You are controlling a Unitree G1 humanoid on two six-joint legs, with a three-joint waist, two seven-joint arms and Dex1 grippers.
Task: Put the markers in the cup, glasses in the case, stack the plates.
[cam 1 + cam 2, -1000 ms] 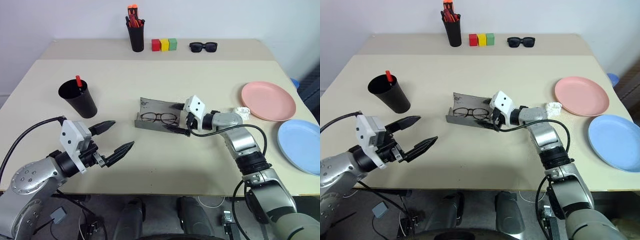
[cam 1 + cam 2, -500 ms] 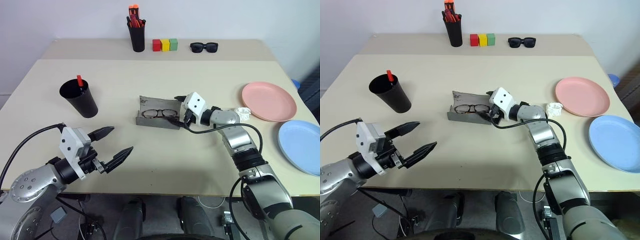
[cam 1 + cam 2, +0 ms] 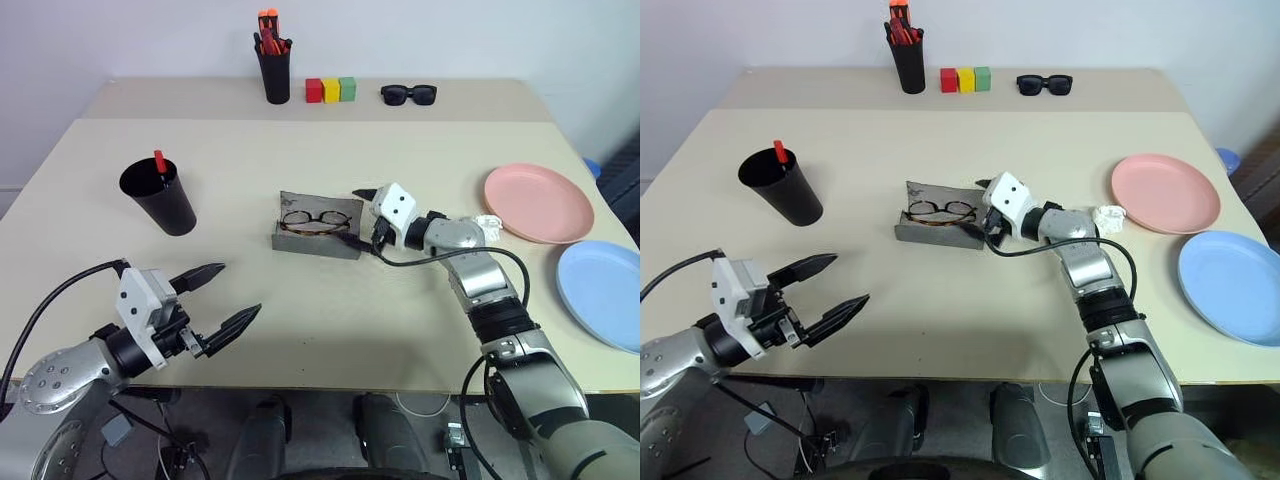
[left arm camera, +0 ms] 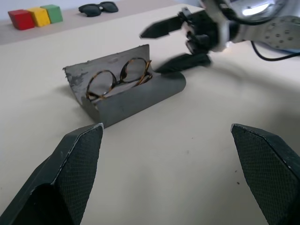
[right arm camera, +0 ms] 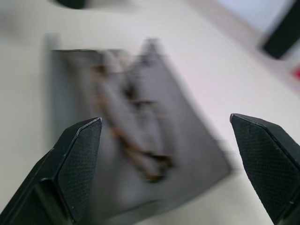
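glasses [image 3: 314, 219] lie in the case [image 3: 318, 243], cup [image 3: 160, 198] left, plates [image 3: 537, 203] right.

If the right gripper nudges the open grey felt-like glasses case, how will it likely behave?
The grey felt-like glasses case looks thin-walled and light, so it would probably slide rather than resist. Its raised open flap may flex. The tortoiseshell glasses lie loose inside and could shift.

Along the far edge of the beige table [image 3: 300, 330], at the top centre of the frame, a straight black pen holder [image 3: 275, 75] is seen upright, stuffed with orange and red-tipped markers [image 3: 267, 30]. Just right of it, red, yellow and green blocks [image 3: 331, 90] are lined up touching. Further right, chunky black sunglasses [image 3: 407, 95] are laid flat. A small white crumpled object [image 3: 487, 223] is spotted at right of centre.
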